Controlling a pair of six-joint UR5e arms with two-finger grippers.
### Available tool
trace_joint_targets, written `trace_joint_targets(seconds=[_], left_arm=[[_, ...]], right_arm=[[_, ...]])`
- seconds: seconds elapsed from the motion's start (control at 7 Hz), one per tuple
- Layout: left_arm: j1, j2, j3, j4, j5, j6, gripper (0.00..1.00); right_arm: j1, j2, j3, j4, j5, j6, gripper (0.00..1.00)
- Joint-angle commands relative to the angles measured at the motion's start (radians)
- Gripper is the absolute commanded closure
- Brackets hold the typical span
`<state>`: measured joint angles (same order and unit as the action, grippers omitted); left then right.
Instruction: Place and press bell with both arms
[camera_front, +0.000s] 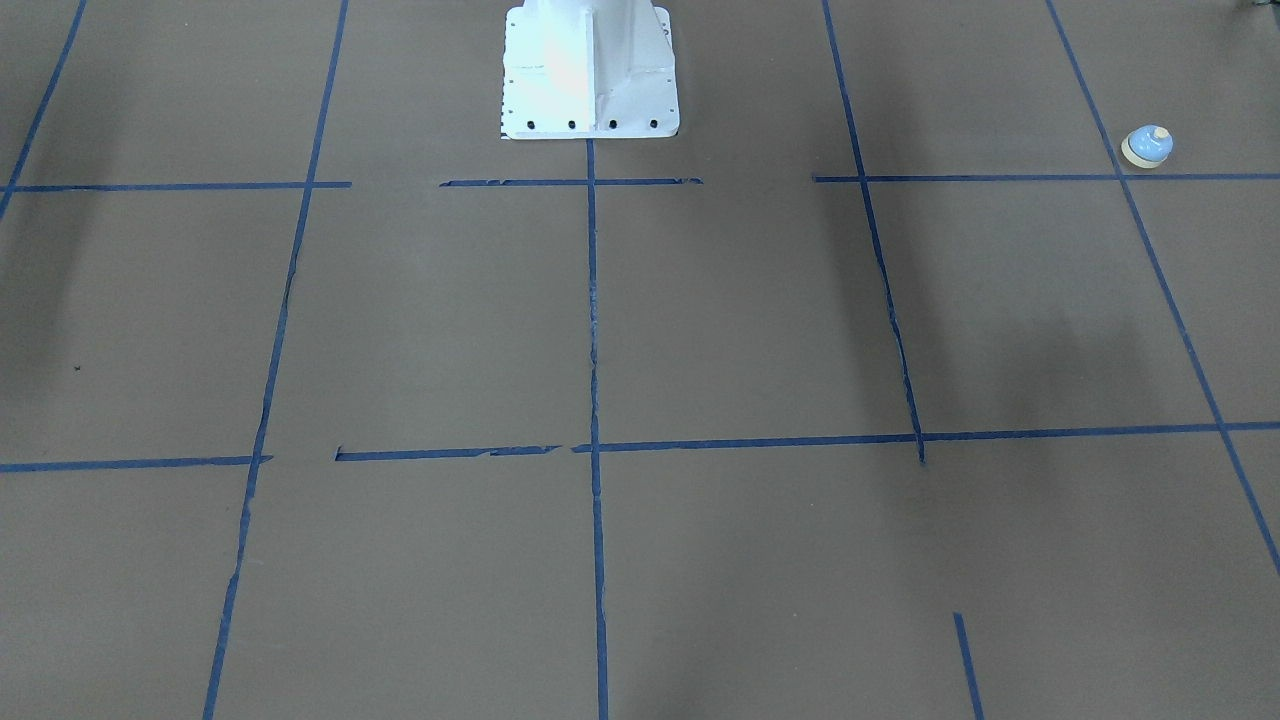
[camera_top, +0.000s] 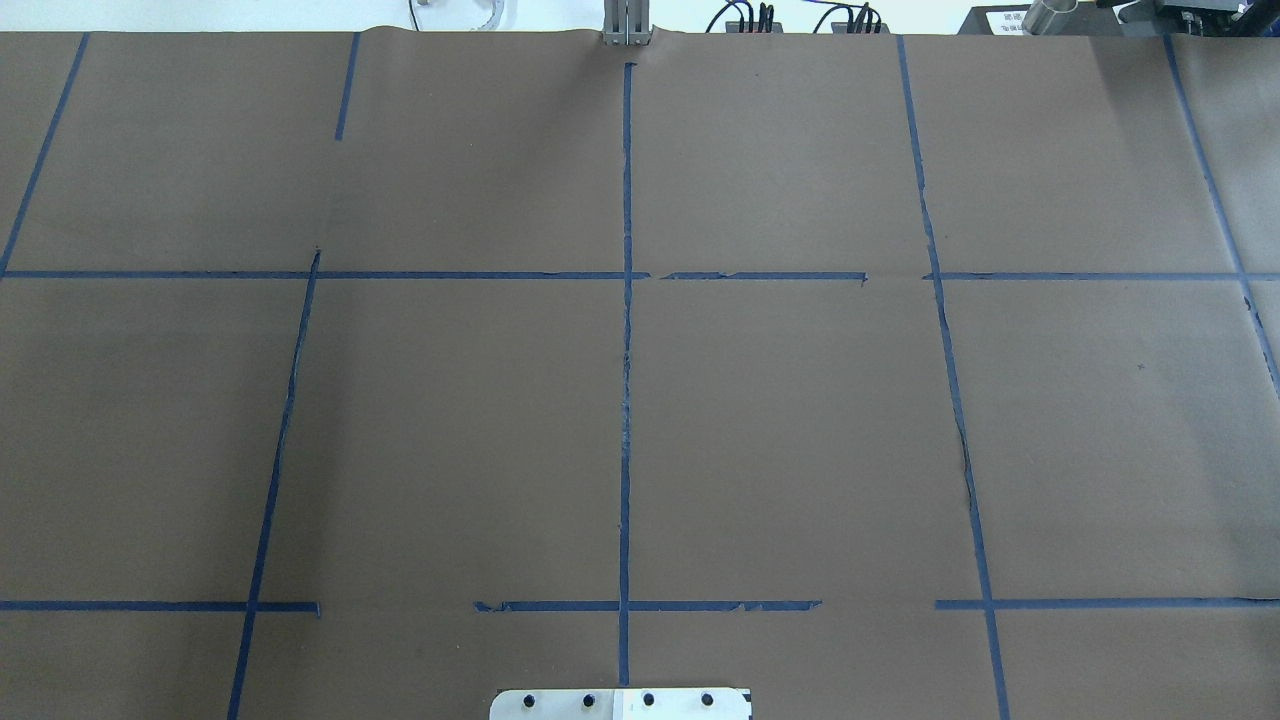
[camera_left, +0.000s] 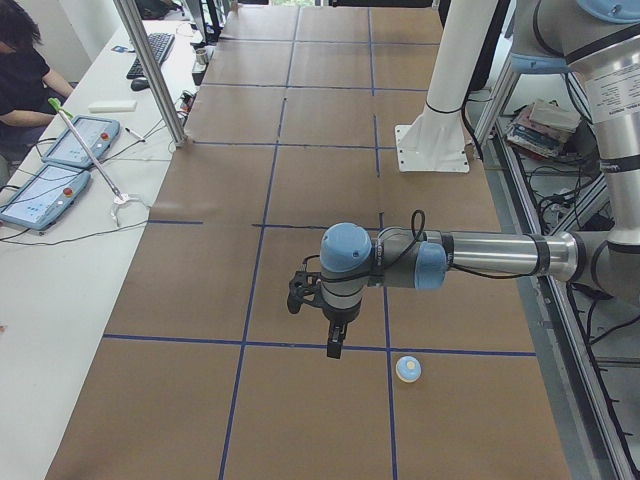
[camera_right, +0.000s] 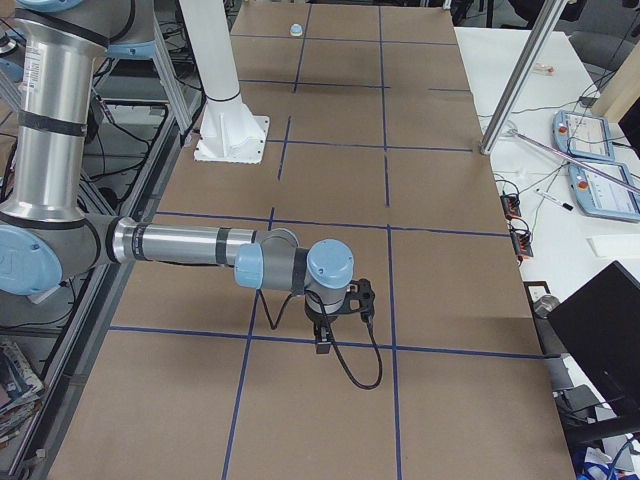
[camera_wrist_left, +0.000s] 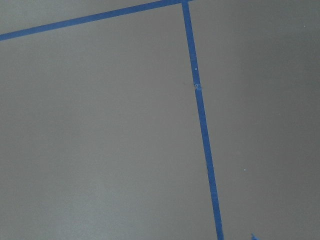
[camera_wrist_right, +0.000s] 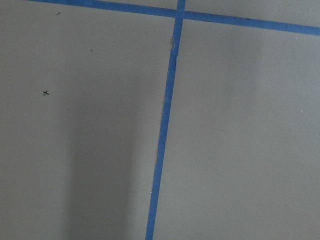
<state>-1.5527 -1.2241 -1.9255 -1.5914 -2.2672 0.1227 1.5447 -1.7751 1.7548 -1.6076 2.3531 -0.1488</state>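
Note:
The light-blue bell (camera_front: 1147, 146) with its cream button stands upright on the brown paper, near the table's end on my left side. It also shows in the exterior left view (camera_left: 408, 369) and, far off, in the exterior right view (camera_right: 296, 29). My left gripper (camera_left: 335, 342) hangs above the table, pointing down, a short way from the bell towards the operators' side. My right gripper (camera_right: 322, 342) hangs over the other end of the table, far from the bell. Both grippers show only in the side views, so I cannot tell whether they are open or shut. Both wrist views show only paper and blue tape.
The white pedestal (camera_front: 590, 70) stands at the robot's side of the table, in the middle. Blue tape lines (camera_top: 626, 400) grid the brown paper. An operator (camera_left: 20, 70) sits at a side bench with tablets (camera_left: 72, 140) and a metal pole (camera_left: 150, 70).

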Motion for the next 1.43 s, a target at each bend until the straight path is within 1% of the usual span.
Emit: trace_joint_targets(seconds=[0.0, 0.43, 0.57, 0.71, 0.86, 1.0, 1.14, 1.29], left_arm=[[0.000, 0.002, 0.002, 0.001, -0.003, 0.002, 0.00], [0.005, 0.005, 0.002, -0.005, 0.000, -0.005, 0.00], [0.005, -0.015, -0.013, -0.022, -0.005, -0.008, 0.00], [0.003, -0.065, -0.004, -0.027, -0.021, 0.000, 0.00], [0.003, -0.039, -0.015, -0.030, -0.070, -0.002, 0.00], [0.029, -0.037, -0.013, -0.062, -0.095, -0.006, 0.00], [0.101, 0.015, 0.041, -0.079, -0.089, -0.005, 0.00], [0.121, 0.035, 0.101, -0.143, -0.089, -0.005, 0.00]], right_arm=[[0.000, 0.000, 0.000, 0.000, 0.000, 0.000, 0.00], [0.000, 0.000, 0.002, 0.000, 0.000, 0.000, 0.00], [0.000, 0.000, 0.002, 0.000, 0.000, -0.002, 0.00], [0.000, 0.000, 0.003, 0.000, 0.000, -0.002, 0.00], [0.000, 0.000, 0.003, 0.000, 0.000, -0.002, 0.00], [0.000, 0.000, 0.003, 0.000, 0.000, -0.003, 0.00], [0.000, -0.001, 0.002, 0.000, 0.000, -0.005, 0.00], [0.000, -0.001, 0.003, 0.000, 0.000, -0.005, 0.00]])
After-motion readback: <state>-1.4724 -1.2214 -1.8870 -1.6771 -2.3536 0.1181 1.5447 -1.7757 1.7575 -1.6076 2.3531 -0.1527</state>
